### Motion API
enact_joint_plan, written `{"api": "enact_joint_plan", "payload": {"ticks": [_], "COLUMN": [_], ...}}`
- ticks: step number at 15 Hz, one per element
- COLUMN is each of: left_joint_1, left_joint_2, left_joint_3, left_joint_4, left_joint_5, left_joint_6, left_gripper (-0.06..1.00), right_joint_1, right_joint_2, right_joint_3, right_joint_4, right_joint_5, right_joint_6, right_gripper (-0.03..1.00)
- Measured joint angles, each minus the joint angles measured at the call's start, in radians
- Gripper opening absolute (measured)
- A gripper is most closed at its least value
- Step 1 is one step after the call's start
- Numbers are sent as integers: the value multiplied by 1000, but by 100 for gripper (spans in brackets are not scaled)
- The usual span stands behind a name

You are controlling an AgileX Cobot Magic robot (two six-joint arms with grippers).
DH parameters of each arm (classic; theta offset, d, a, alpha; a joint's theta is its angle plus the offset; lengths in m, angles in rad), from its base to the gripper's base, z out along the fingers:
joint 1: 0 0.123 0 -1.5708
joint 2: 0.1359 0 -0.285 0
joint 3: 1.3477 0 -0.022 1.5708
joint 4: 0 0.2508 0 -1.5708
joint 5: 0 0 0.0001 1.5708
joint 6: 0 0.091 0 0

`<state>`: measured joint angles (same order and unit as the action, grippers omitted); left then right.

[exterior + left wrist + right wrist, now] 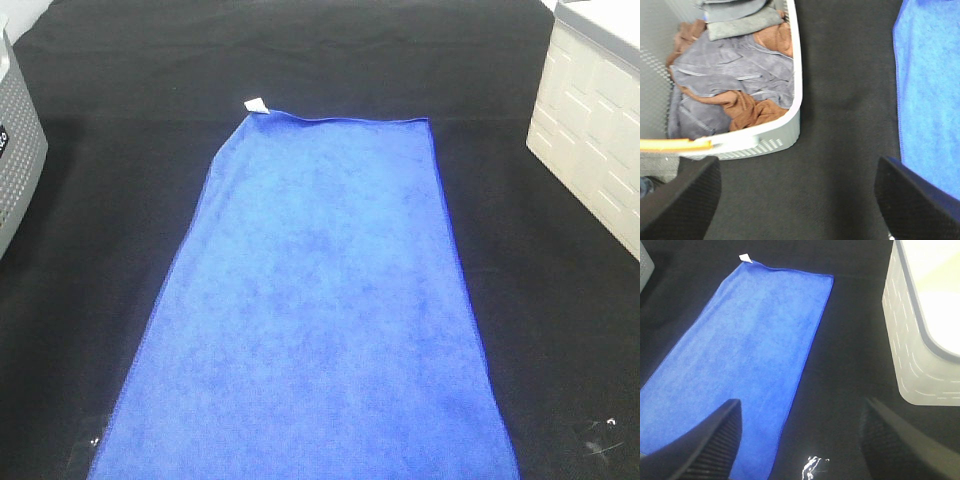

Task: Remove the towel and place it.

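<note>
Towel (320, 310) flat, both pincers agape

The towel (320, 310) is a big royal-blue microfibre cloth, spread out flat and open on the black tabletop (110, 180), running lengthwise from the near edge toward the far side. Its surface lies smooth, hardly a wrinkle, with a darker stitched hem showing down the long sides. A small white tag (254, 105) sticks out from the far left corner. The near end runs out of sight at the bottom of the high view.
</note>
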<state>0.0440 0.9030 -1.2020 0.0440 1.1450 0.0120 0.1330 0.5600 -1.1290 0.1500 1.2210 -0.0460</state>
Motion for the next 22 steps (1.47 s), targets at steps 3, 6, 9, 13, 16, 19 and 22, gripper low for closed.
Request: {"api": "enact_joint_plan", "payload": {"ticks": [3,6,9,13,16,19,22], "left_joint_1": [0,0,0,0,0,0,0], "left_joint_2": [-141,-369,-544,-751,-882,-908,-908], "left_joint_3": [104,299,438,553,584,610,668], "left_joint_4": [5,9,16,13,11,3,-58], "left_joint_5": [-36,-86,-95,-90,-61,11,-20], "left_joint_6": [0,0,3,6,6,52,90], "left_gripper": [79,79,79,79,79,79,79], "right_joint_1": [0,0,0,0,0,0,0], "right_joint_2": [-118,-254,-365,-502,-565,-565,-565], "right_joint_3": [78,206,292,383,452,548,631], "right_joint_4": [0,2,2,-22,-45,-50,-53], "right_joint_5": [1,1,2,2,2,2,-3], "right_joint_6": [0,-21,-55,-79,-79,-99,-132], "right_gripper": [65,65,65,65,65,65,65]}}
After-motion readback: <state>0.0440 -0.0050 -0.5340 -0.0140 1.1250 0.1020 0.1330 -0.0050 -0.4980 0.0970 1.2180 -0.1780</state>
